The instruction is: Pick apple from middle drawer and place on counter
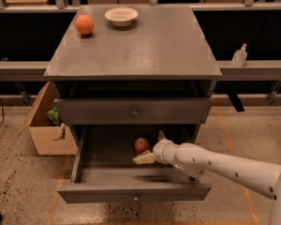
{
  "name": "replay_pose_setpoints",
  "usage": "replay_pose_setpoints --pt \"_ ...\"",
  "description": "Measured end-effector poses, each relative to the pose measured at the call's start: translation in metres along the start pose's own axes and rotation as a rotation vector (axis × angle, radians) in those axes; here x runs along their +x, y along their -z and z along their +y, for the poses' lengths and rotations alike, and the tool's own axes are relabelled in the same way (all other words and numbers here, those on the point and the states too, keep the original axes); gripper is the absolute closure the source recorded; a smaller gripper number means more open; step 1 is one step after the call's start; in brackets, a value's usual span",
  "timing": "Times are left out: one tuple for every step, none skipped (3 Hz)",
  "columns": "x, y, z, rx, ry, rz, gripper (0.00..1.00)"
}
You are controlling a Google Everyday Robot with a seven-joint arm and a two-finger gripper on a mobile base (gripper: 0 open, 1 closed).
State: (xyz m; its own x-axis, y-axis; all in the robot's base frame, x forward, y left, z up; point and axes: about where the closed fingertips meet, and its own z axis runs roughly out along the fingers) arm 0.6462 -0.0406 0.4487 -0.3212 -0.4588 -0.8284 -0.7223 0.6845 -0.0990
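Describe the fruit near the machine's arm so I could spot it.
Look in the open bottom drawer of the grey cabinet. The apple sits there beside the claw. It is red, unlike the orange fruit on the counter.

An orange (85,24) sits near the back left corner of the counter (145,50), and a shallow white bowl (121,16) stands just beside it to the right, at the back edge. Below the top, a closed grey drawer front (178,111) carries a small round knob (134,112). On the speckled floor (18,182) to the left stands an open cardboard box (49,142) with something green (53,115) inside. On the ledge (257,68) to the right stands a small clear dispenser bottle (239,55).
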Motion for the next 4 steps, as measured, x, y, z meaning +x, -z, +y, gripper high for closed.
replay_pose_setpoints --pt "0.007 -0.022 -0.002 -0.002 -0.003 0.010 0.00" --pt "0.008 -0.038 -0.001 -0.011 -0.020 0.000 0.00" --pt "0.015 -0.050 -0.002 -0.017 -0.038 -0.001 0.00" --pt "0.019 -0.062 -0.003 -0.023 -0.050 -0.006 0.00"
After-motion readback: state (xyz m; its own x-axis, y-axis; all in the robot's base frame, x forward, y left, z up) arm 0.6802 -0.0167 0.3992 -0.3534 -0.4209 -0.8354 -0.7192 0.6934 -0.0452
